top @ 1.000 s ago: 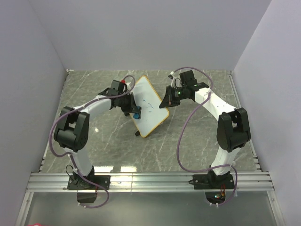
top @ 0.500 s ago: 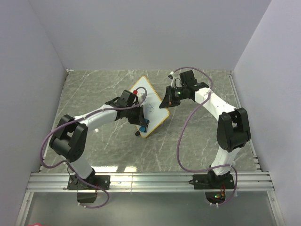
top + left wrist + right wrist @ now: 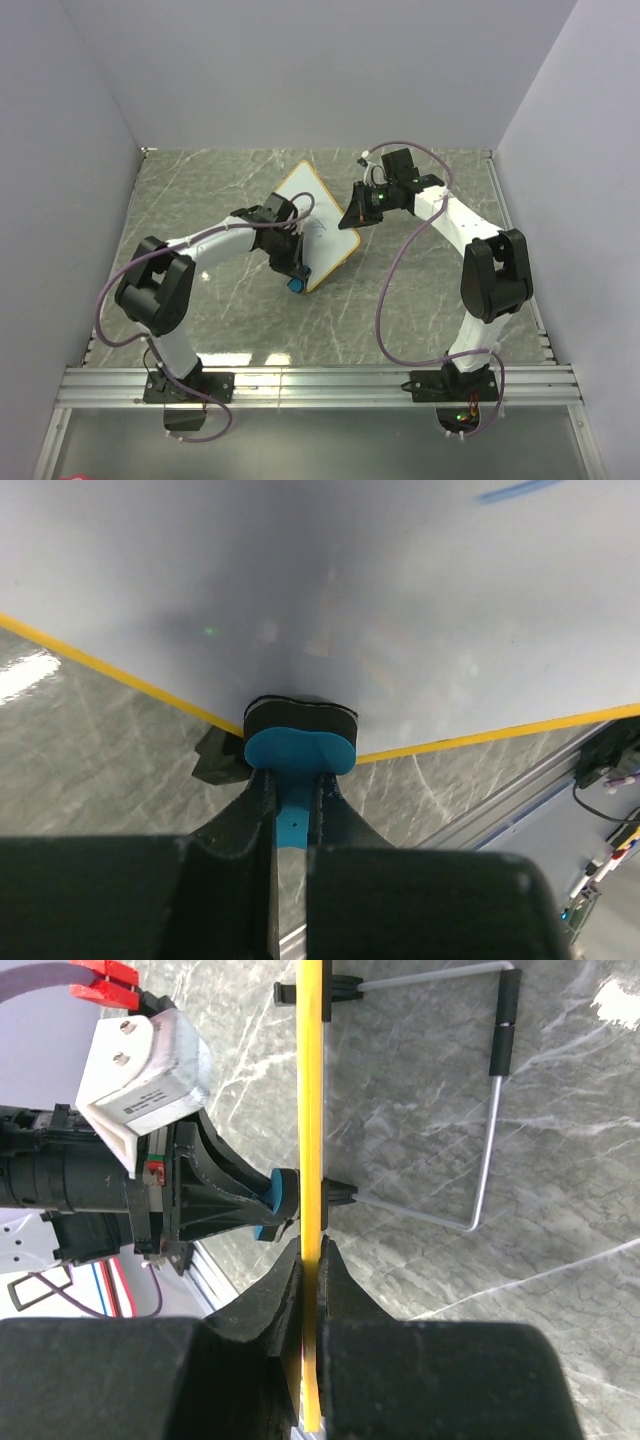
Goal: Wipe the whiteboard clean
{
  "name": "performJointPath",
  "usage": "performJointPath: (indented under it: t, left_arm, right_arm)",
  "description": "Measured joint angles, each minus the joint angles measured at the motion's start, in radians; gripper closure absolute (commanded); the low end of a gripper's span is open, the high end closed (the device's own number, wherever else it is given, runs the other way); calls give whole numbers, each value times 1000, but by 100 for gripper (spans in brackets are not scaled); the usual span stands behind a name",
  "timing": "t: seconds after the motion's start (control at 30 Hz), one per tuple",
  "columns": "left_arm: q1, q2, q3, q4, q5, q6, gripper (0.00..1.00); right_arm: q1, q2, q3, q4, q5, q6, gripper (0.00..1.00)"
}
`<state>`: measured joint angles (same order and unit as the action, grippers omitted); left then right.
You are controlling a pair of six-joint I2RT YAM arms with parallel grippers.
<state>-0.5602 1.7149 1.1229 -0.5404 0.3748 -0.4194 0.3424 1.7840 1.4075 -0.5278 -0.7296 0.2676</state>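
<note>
Wiping is under way: the left gripper [image 3: 296,274] pinches a small blue eraser [image 3: 298,748] against the six o'clock corner of the tilted, yellow-framed whiteboard [image 3: 326,238]. The board stands just twelve o'clock of centre on the grey marble surface [image 3: 430,300], and the right gripper [image 3: 312,1252] clamps its three o'clock edge. It looks mostly clean; a blue stroke [image 3: 520,490] toward one o'clock likely needs the next sweep.

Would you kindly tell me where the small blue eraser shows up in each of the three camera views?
Top external: the eraser sits just left of centre, at the whiteboard's nearest corner.
Left wrist: the eraser is at centre, against the board near its lower edge.
Right wrist: a blue sliver at mid-height, left of the board seen edge-on.
Shared landmark: the yellow frame, visible in all three.
</note>
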Motion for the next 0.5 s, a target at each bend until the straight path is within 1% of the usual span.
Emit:
performJointPath:
  t: [0.1, 0.2, 0.37, 0.5]
  left_arm:
    - [-4, 50, 102, -95, -23, 9, 100]
    - [-4, 100, 242, -156, -34, 11, 100]
    - [3, 150, 413, -126, -32, 1, 100]
    - [36, 175, 438, -105, -5, -24, 100]
  right_arm:
    - [0, 0, 0, 8, 2, 3, 100]
    - [0, 0, -1, 10, 3, 5, 100]
    - [0, 0, -2, 10, 4, 5, 100]
    - [0, 1, -4, 10, 10, 5, 100]
